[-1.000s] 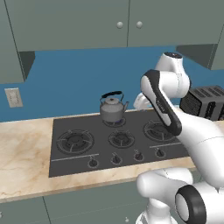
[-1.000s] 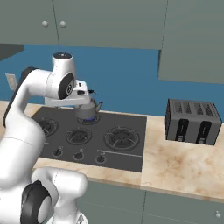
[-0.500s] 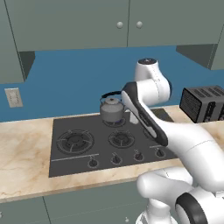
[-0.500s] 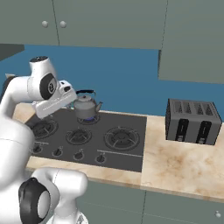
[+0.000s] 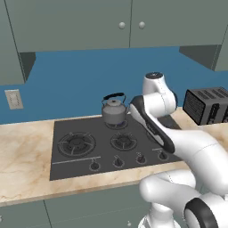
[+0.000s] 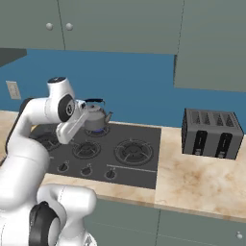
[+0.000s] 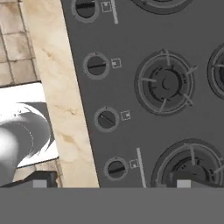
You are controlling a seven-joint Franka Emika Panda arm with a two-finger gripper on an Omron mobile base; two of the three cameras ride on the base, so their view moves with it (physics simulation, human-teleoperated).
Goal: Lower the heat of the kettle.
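The small squat grey metallic kettle with a black arched handle stands on the back middle burner of the dark flat cooktop, which lies in the beige marble desk. In the hand view, round black knobs sit in a row along the cooktop's front edge, near the desk. The black slotted toaster stands on the desk, well apart from the cooktop. The pincer is wide open.
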